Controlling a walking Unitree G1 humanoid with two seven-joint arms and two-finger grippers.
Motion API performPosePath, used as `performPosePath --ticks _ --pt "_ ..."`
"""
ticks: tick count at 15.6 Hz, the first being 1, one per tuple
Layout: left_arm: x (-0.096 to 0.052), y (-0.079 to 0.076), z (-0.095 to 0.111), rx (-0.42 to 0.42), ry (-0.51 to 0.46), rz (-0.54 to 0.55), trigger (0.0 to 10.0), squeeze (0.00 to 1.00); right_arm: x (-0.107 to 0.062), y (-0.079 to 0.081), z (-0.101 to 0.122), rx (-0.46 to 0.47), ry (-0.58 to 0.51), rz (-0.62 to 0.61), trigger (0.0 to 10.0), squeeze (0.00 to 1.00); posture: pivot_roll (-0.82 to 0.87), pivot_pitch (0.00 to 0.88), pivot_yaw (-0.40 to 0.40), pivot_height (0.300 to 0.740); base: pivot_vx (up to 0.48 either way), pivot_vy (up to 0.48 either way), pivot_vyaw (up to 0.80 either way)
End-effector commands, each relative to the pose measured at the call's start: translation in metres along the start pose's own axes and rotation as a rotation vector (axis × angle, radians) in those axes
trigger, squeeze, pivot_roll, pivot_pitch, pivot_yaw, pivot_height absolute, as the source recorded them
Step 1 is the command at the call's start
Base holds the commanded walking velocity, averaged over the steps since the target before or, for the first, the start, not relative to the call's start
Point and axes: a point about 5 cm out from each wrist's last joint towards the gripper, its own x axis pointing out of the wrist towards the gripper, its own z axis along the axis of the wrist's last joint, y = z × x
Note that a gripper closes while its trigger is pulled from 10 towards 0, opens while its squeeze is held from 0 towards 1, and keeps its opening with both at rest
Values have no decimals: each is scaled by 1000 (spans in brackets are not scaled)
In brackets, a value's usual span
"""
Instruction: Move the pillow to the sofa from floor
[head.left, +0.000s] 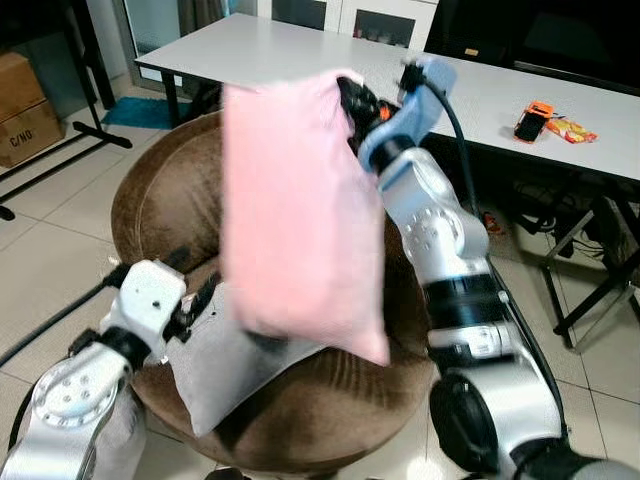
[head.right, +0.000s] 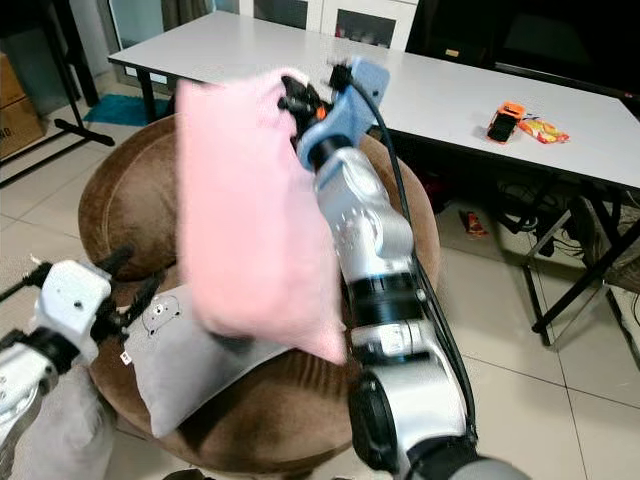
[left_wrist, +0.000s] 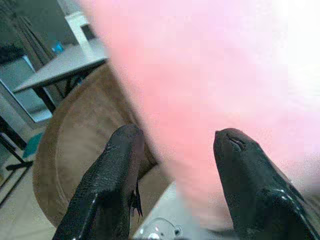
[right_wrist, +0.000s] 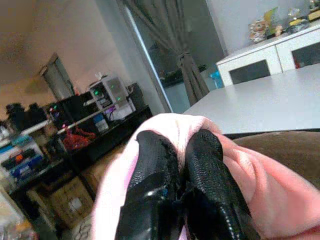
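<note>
While the pink pillow hangs mid-frame in the left eye view, it is off the floor, over the round brown sofa; the right tool pinches its top corner at upper centre. A grey pillow lies on the seat, lower centre. The left tool sits lower left, just beside the grey pillow. A white tabletop crosses the top of the frame, with an orange item on it at upper right.

Right eye view: same layout, pink pillow blurred.

Left wrist view: both black fingers stand apart, nothing between them; pink fabric behind.

Right wrist view: fingers closed tight on pink fabric, bottom centre.
</note>
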Motion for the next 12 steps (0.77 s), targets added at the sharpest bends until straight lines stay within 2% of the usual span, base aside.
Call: performPosePath --ticks 1,4,5,7,9,10,11,12 --pt "1 -6 4 0 -11 -34 10000 0 6 -1 7 12 -49 -39 10000 0 96 0 -100 740 0 0 0" --pt "-1 -10 3 -2 2 -65 10000 0 11 -23 -10 -46 8 -176 10000 0 102 0 -106 740 0 0 0" --pt "-3 -12 2 -4 9 -74 10000 0 10 -35 -19 -98 31 -253 10000 0 104 0 -109 740 0 0 0" --pt "-6 -14 1 -8 19 -88 10000 0 5 -52 -30 -173 55 -375 10000 0 108 0 -114 740 0 0 0" --pt "-8 -17 -1 -15 30 -108 10000 0 -1 -66 -41 -217 95 -432 10000 0 111 0 -119 740 0 0 0" --pt "-9 -19 -2 -24 37 -129 10000 0 -3 -70 -47 -216 128 -443 10000 1000 112 0 -121 740 0 0 0" --pt "-10 -22 -2 -32 41 -149 10000 0 -3 -70 -49 -189 145 -424 10000 1000 112 0 -122 740 0 0 0" --pt "-12 -24 -2 -37 42 -164 10000 0 -1 -69 -47 -200 139 -397 10000 1000 110 0 -121 740 0 0 0"
